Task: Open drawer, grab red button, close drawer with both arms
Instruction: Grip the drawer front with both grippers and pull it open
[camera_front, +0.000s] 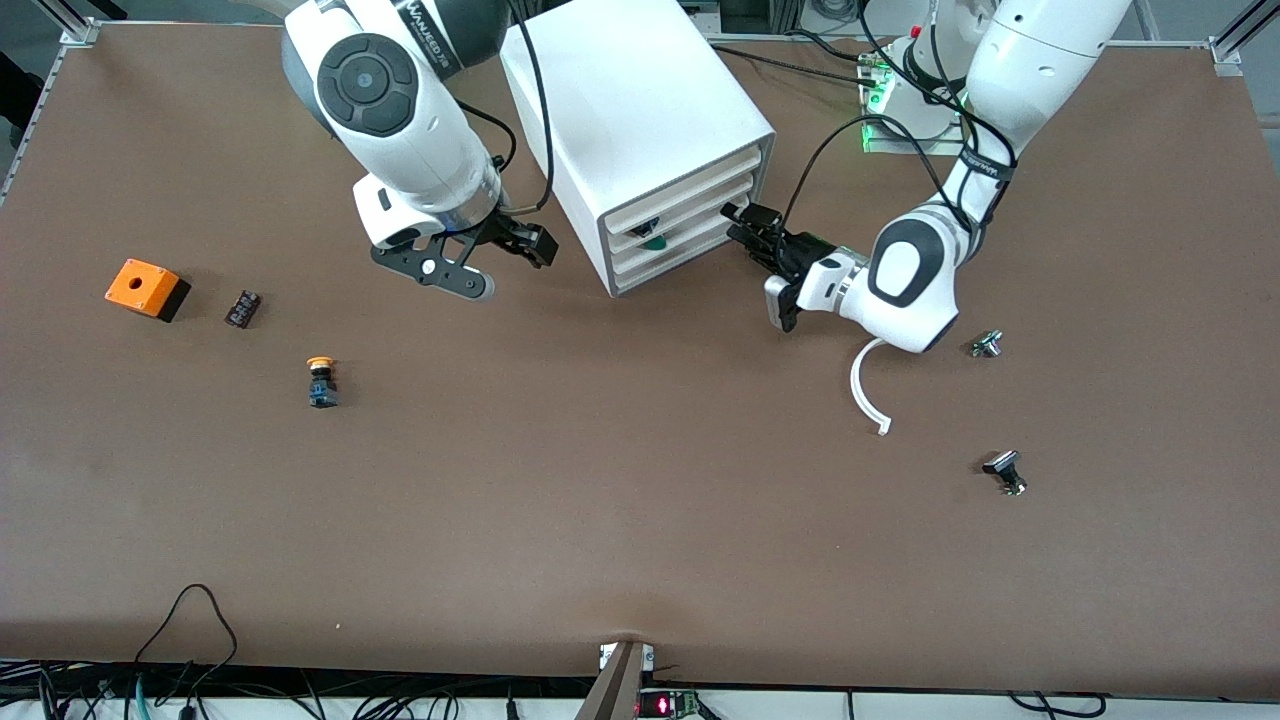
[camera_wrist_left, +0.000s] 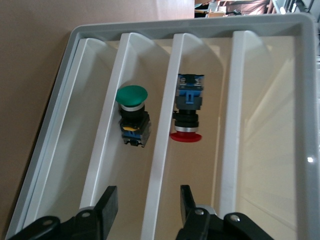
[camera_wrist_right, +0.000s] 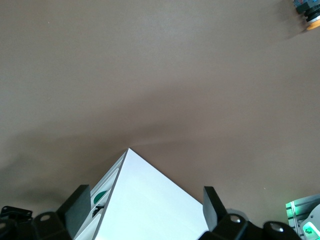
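Two open grippers, left gripper (camera_wrist_left: 147, 210) facing button (camera_wrist_left: 187, 110), right gripper (camera_front: 497, 250) beside cabinet (camera_front: 640, 140)

The left arm reaches in from its base, forearm bent low and wrist turned sideways, its left gripper (camera_front: 748, 232) level with the table, fingers (camera_wrist_left: 106, 206) spread apart. The right arm hangs above the table, its right gripper (camera_front: 520, 240) pointing down, fingers (camera_wrist_right: 79, 209) spread wide.

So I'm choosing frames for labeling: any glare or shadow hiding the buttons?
Left wrist view: the drawer is evenly lit, the red button sharp, a small glint on its wall. Right wrist view: soft shadow on the table beside the cabinet. Front view: even light.
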